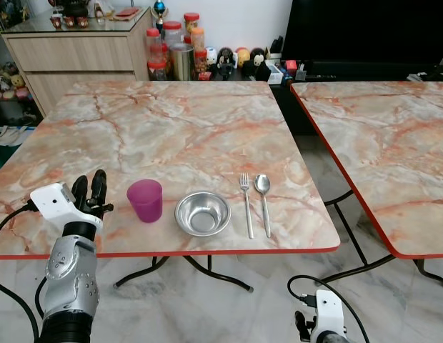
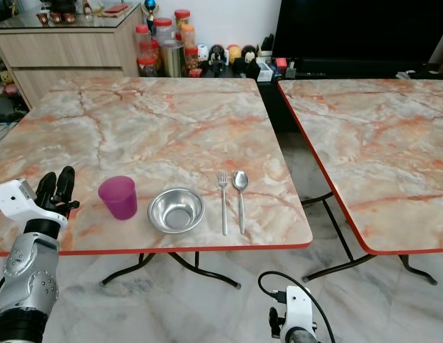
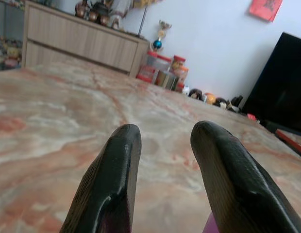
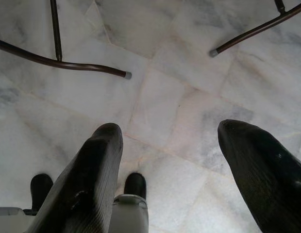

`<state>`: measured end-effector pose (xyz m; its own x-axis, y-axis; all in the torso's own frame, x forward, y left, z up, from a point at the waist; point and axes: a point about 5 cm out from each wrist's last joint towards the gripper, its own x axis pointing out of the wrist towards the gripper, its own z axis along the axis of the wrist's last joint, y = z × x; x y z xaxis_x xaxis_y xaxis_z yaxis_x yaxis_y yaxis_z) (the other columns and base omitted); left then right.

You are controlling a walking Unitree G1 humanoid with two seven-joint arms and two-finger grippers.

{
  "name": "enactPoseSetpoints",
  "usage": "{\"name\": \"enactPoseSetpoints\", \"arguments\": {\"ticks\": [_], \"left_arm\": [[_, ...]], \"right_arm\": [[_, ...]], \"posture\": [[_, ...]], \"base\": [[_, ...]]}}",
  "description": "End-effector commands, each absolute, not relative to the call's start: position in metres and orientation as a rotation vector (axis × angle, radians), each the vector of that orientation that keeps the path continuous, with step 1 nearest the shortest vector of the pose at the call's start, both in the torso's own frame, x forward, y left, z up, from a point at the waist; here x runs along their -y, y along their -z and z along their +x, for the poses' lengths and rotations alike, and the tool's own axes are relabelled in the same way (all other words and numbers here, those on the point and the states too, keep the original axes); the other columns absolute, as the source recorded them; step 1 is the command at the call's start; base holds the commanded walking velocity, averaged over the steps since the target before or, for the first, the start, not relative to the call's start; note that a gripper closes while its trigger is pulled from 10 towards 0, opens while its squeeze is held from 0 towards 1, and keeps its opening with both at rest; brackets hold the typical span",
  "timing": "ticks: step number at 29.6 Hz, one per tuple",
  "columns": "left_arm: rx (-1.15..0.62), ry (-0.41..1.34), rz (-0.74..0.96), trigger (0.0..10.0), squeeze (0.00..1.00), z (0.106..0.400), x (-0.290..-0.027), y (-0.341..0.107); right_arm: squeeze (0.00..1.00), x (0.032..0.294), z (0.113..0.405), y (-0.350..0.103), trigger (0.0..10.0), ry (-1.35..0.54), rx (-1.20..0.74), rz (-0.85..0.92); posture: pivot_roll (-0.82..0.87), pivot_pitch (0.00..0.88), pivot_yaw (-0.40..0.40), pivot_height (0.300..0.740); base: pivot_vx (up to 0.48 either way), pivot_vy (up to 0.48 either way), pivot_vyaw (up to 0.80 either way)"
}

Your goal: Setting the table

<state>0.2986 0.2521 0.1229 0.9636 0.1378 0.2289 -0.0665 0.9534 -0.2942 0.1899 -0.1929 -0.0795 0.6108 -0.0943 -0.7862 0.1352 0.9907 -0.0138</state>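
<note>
The left pincer hovers released beside the purple cup on the marble surface. A steel bowl, fork and spoon lie alongside. The right pincer hangs spread above the floor.

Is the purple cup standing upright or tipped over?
Upright. The purple cup stands on its base on the table, open mouth facing up, left of the steel bowl.

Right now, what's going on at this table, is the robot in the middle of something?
A place setting lies along the near edge of the marble table: a purple cup, a steel bowl, then a fork and a spoon side by side. The left gripper sits over the table just left of the cup, jaws open and holding nothing. The right gripper hangs low over the floor, jaws open.
</note>
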Motion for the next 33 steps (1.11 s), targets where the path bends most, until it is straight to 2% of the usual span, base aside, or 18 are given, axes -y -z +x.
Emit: {"name": "enactPoseSetpoints", "arguments": {"ticks": [1,3,4,7,11,20,22,26,33], "left_arm": [[0.242,-0.102,-0.272,10.0,0.0,0.297,-0.252,-0.123],[0.204,-0.139,-0.174,10.0,0.0,0.296,-0.256,-0.119],[0.17,-0.228,-0.115,10.0,0.0,0.293,-0.266,-0.111],[0.149,-0.359,-0.094,10.0,0.0,0.282,-0.285,-0.1],[0.087,-0.552,-0.019,10.0,0.0,0.251,-0.32,-0.081],[-0.045,-0.736,0.077,10.0,0.0,0.21,-0.35,-0.053],[-0.051,-0.752,0.087,10.0,0.0,0.207,-0.352,-0.051],[-0.243,-0.811,0.06,10.0,0.0,0.181,-0.352,-0.013],[-0.573,-0.546,-0.006,10.0,0.0,0.17,-0.306,0.04]], "right_arm": [[0.0,0.193,0.191,0.079,10.0,0.134,-0.897,0.043],[0.0,0.194,0.19,0.079,10.0,0.135,-0.9,0.041],[0.0,0.194,0.19,0.079,10.0,0.135,-0.902,0.039],[0.0,0.194,0.189,0.079,10.0,0.138,-0.901,0.04],[0.0,0.194,0.19,0.079,10.0,0.14,-0.897,0.043],[0.0,0.192,0.191,0.079,10.0,0.131,-0.899,0.04],[0.0,0.192,0.191,0.079,10.0,0.131,-0.898,0.041],[0.0,0.191,0.193,0.078,10.0,0.129,-0.896,0.043],[0.0,0.192,0.189,0.08,10.0,0.136,-0.913,0.038]], "posture": [[0.08,0.0,-0.028,0.714],[0.08,0.0,-0.028,0.714],[0.08,0.0,-0.029,0.714],[0.07,0.0,-0.026,0.714],[0.08,0.0,-0.026,0.714],[0.09,0.0,-0.033,0.714],[0.09,0.0,-0.033,0.714],[0.09,0.0,-0.029,0.714],[0.08,0.0,-0.026,0.714]], "base": [[0.0,0.0,0.0],[0.0,0.0,0.0],[0.0,0.0,0.0],[0.0,0.0,0.0],[0.0,0.0,0.0],[0.0,0.0,0.0],[0.0,0.0,0.0],[0.0,0.0,0.0],[0.0,0.0,0.0]]}}
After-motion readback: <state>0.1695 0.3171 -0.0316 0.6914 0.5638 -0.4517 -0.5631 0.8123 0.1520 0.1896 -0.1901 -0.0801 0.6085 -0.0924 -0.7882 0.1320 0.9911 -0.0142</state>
